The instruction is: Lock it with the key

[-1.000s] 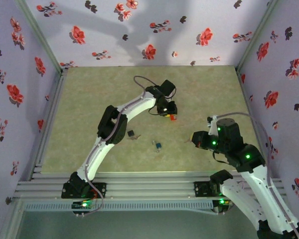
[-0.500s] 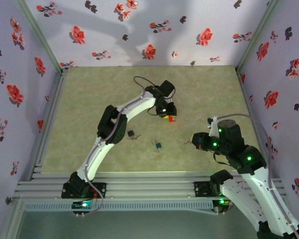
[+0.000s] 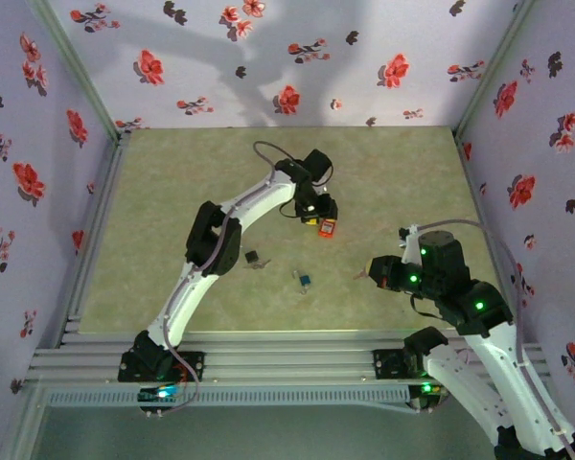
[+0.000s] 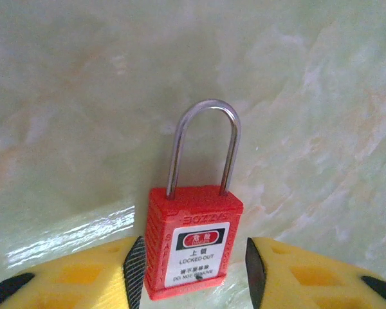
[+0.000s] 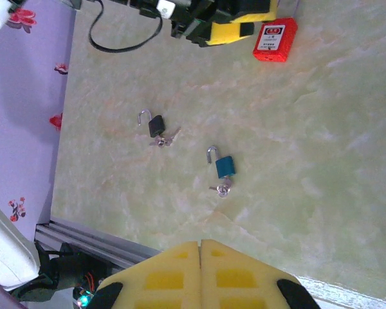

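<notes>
A red safety padlock [image 4: 193, 248] with its steel shackle pushed in lies flat on the table, label up. My left gripper [image 4: 192, 273] is open around its lower body, with a gap at each black pad. From above, the red padlock [image 3: 328, 227] lies at the left gripper's fingertips. A blue padlock [image 5: 224, 167] with an open shackle has a key [image 5: 222, 188] in it. A black padlock [image 5: 156, 125], also open, carries a key [image 5: 165, 139]. My right gripper [image 5: 200, 244] hovers shut and empty, near the table's front.
The blue padlock [image 3: 303, 280] and black padlock [image 3: 253, 258] lie mid-table between the arms. Flowered walls close in the table on three sides. A metal rail [image 3: 268, 356] runs along the near edge. A black cable [image 5: 119, 38] loops from the left wrist.
The left gripper's jaws have opened and released the red padlock, which now lies flat between the fingers. The right arm has barely moved.
</notes>
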Robot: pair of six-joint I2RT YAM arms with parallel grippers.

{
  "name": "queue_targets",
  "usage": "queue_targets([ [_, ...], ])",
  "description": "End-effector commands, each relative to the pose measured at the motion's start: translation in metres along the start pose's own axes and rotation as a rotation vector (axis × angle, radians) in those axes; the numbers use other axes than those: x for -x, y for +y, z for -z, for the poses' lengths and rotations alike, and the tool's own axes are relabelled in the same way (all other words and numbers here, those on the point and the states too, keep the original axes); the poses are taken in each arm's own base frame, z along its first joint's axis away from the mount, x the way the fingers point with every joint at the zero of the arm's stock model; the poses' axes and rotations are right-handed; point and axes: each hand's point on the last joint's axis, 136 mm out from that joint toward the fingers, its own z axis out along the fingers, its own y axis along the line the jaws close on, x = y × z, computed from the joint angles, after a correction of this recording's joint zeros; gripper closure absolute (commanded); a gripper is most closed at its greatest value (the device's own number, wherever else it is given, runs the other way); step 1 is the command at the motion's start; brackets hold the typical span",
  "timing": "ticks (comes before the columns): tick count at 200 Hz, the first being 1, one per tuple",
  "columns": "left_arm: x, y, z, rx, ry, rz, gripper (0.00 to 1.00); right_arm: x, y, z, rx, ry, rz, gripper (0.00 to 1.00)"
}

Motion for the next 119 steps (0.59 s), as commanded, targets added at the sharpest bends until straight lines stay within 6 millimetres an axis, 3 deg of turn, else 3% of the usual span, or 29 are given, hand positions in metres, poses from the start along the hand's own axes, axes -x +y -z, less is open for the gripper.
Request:
queue_targets([
  [1, 0.006, 0.013, 0.016, 0.039, 0.000, -0.010, 0.50, -0.006, -0.007, -0.006, -0.016, 0.028, -0.007, 1.00],
  [34, 0.010, 0.019, 0.054, 0.075, -0.034, -0.027, 0.45, -0.010, -0.016, -0.019, -0.052, 0.081, -0.001, 1.00],
  [60, 0.009, 0.023, 0.105, 0.136, -0.108, -0.076, 0.35, -0.005, -0.024, -0.032, -0.108, 0.109, 0.009, 1.00],
  [105, -0.021, 0.043, 0.189, 0.246, -0.248, -0.154, 0.18, 0.012, -0.031, -0.057, -0.180, 0.150, 0.006, 1.00],
  [119, -0.031, 0.055, 0.211, 0.284, -0.306, -0.173, 0.03, 0.017, -0.035, -0.065, -0.213, 0.165, 0.006, 1.00],
])
